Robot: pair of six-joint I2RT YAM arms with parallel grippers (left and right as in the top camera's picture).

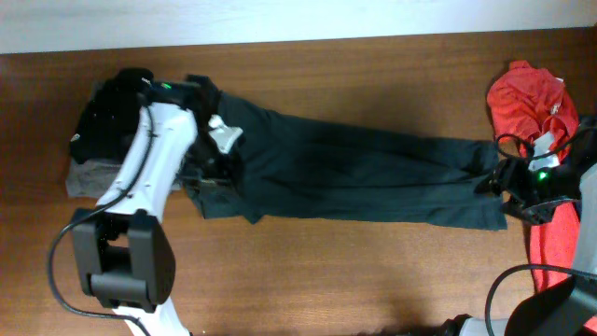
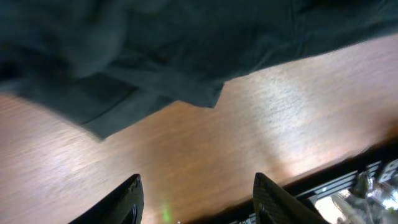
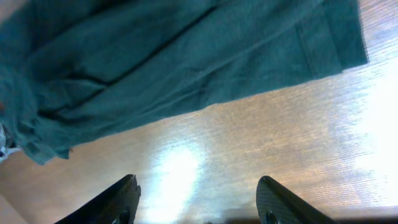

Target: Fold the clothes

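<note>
Dark green clothes [image 1: 373, 173] stretched along wooden table [image 1: 326, 271] — left jaws released, right jaws released, both empty

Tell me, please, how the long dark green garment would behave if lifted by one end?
Probably floppy: the dark green garment lies flat with soft creases, so it would likely sag. It may slide on the smooth wooden table.

Brown wood-grain table [image 1: 373, 280] w/ glare patches; pale strip [image 1: 280, 19] beyond far edge.
</note>
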